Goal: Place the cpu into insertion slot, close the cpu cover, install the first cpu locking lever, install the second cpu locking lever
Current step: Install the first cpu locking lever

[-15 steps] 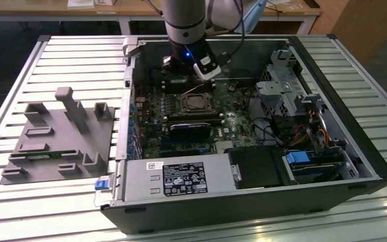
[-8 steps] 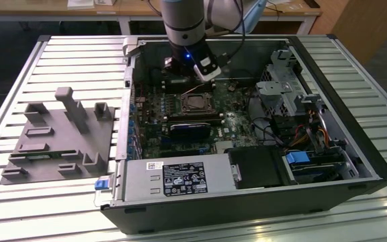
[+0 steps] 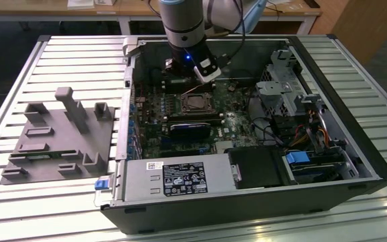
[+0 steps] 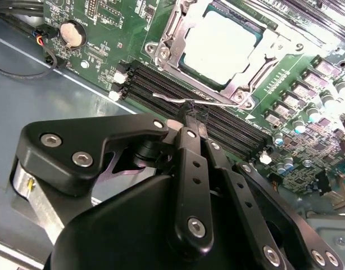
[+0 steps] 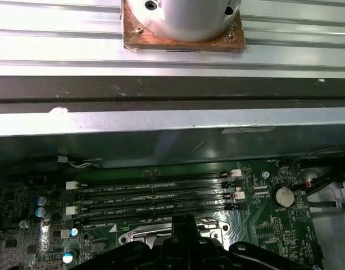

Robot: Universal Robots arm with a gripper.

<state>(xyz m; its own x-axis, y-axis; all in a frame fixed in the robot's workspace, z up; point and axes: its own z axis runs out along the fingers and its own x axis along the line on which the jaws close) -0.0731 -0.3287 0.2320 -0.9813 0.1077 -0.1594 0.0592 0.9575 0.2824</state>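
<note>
In the second wrist view the cpu (image 4: 220,45) lies flat in the insertion slot (image 4: 186,66), its silvery top showing through the window of the cpu cover (image 4: 173,34), which lies down over it. A thin metal locking lever (image 4: 167,98) runs along the socket's edge beside the memory slots. My gripper (image 4: 194,115) is shut, with its black fingertips right at that lever and seemingly touching it. In the exterior view the gripper (image 3: 195,83) hangs just behind the insertion slot (image 3: 197,102) inside the open computer case. The first wrist view shows the gripper (image 5: 186,222) over the socket's rim.
Long black memory slots (image 4: 178,101) lie under the fingertips. A coin battery (image 4: 71,34) sits on the green board. A black block (image 3: 190,128), a power supply (image 3: 173,177), a drive cage (image 3: 284,91) and cables crowd the case. A grey fixture block (image 3: 62,136) lies on the slatted table.
</note>
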